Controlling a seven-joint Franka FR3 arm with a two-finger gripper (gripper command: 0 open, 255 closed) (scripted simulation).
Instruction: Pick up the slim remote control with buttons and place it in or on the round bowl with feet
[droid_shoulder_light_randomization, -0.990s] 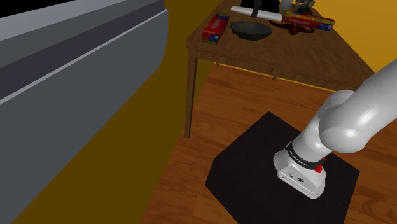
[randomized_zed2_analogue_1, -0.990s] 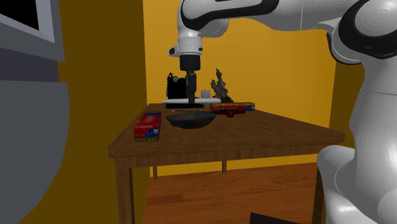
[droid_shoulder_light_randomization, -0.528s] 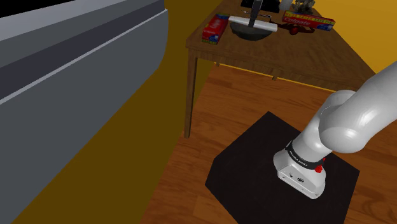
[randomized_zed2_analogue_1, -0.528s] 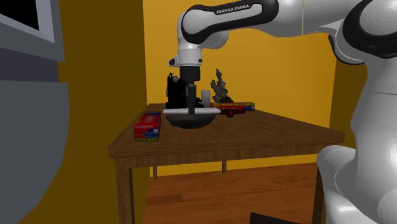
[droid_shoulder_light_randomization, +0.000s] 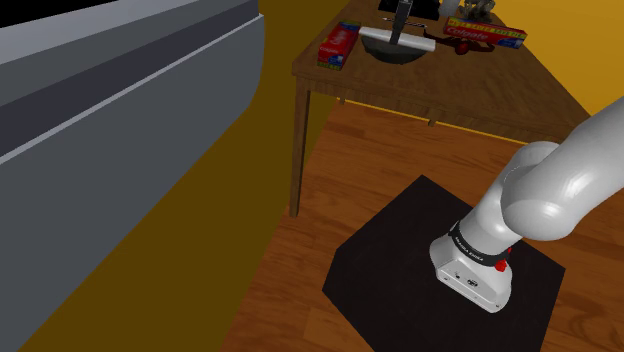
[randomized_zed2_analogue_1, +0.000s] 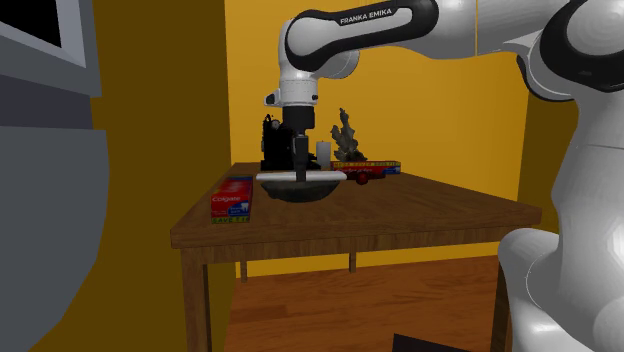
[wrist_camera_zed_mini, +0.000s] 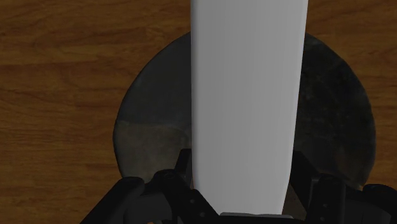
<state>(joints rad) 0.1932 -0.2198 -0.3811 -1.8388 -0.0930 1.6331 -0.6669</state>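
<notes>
We are holding the white remote (wrist_camera_zed_mini: 248, 108) low over the dark bowl (wrist_camera_zed_mini: 149, 146), the gripper (randomized_zed2_analogue_1: 300, 172) jaws pinching it; the placing step, we judge, is now calling for them to spread.

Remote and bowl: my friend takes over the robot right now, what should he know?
Pincer: shut on the white remote, right above the dark bowl on the wooden table.
Remote: lies level across the bowl's top, about at its rim.
Done: remote picked up and brought to the bowl.
Left: open the pincer, check the remote rests on the bowl, lift away.
</notes>
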